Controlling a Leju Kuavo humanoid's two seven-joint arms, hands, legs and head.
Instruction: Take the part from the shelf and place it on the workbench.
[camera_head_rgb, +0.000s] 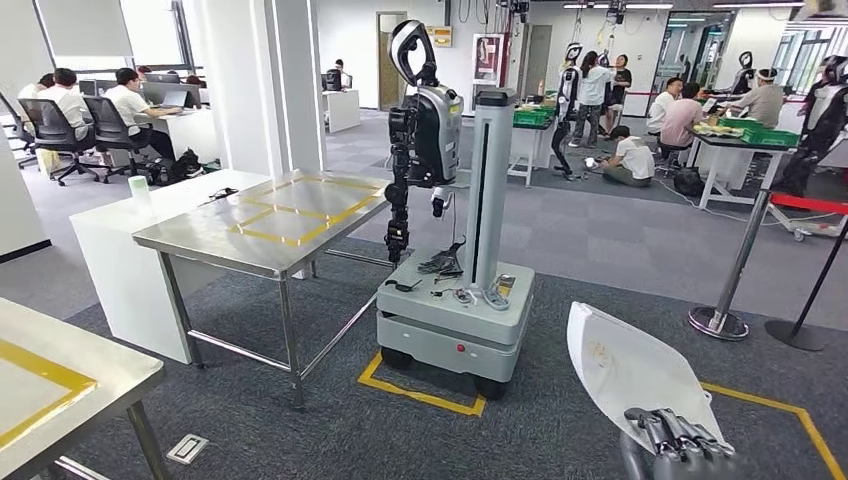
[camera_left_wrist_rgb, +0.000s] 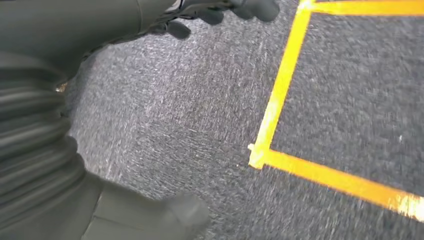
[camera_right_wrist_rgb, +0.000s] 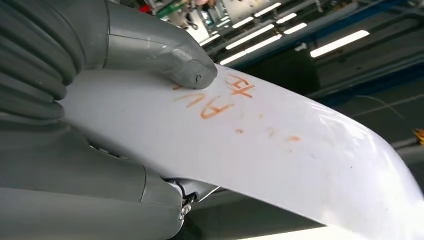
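1. Grey carpet (camera_head_rgb: 600, 240) covers a wide office floor, marked with yellow tape lines (camera_head_rgb: 415, 393); several people (camera_head_rgb: 630, 158) sit and stand at desks toward twelve and one o'clock.
2. At ten o'clock stands a steel workbench (camera_head_rgb: 270, 225) with yellow tape on its top, and a white counter (camera_head_rgb: 120, 260) sits just beside it on its far side.
3. Another taped table corner (camera_head_rgb: 60, 385) shows at eight o'clock, near the camera.
4. At the centre, a second robot on a grey wheeled base (camera_head_rgb: 455, 320) stands beside the workbench, with its dark arm hanging down at the bench's right edge.
5. At two to three o'clock are stanchion posts (camera_head_rgb: 735, 265) and a table holding green bins (camera_head_rgb: 755, 132).
6. The right hand (camera_head_rgb: 680, 435) sits at five o'clock and grips the part (camera_head_rgb: 625, 375), a curved white panel held out over the carpet, well apart from the workbench.
7. In the right wrist view the grey thumb (camera_right_wrist_rgb: 187, 67) presses on the part's top face next to orange handwriting (camera_right_wrist_rgb: 220, 102).
8. The left hand (camera_left_wrist_rgb: 220, 12) hangs over the carpet near a yellow tape corner (camera_left_wrist_rgb: 257, 155); its dark fingers curl inward with nothing in them.
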